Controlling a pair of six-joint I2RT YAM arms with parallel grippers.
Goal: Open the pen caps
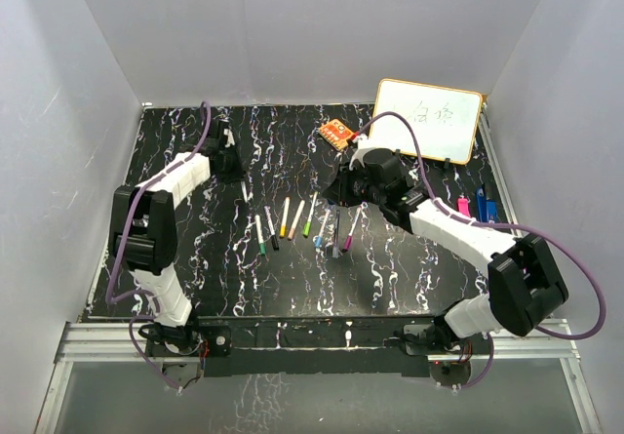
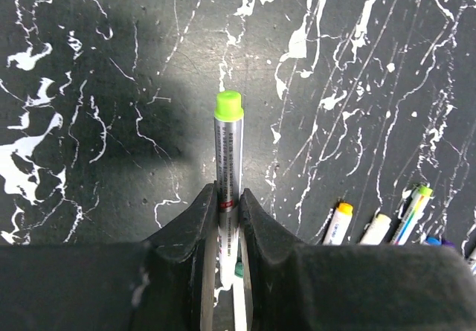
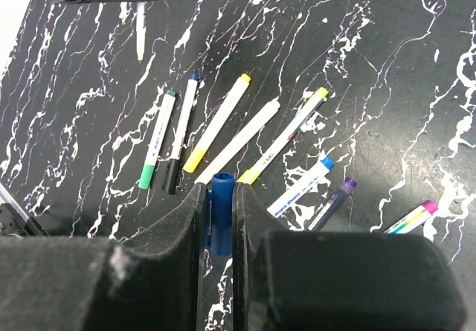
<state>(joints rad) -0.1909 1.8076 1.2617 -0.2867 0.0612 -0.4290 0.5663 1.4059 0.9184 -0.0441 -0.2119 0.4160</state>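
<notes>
- Left jaws are pinching narrowly on a white pen barrel [image 2: 227,167] near the far edge of the surface [image 2: 89,123], left of the middle. Its cap is already off; the lime piece is its end plug.
- Right jaws are gripping a blue cap [image 3: 220,197] above the row of pens [image 3: 223,123] lying mid-surface; whether a barrel is hanging beneath it, I cannot tell.
- Doing this step well is likely meaning setting the white pen down first. Next would come letting go of the blue cap.
- No tray, cup or box is showing; the pens are lying bare on the surface.
</notes>
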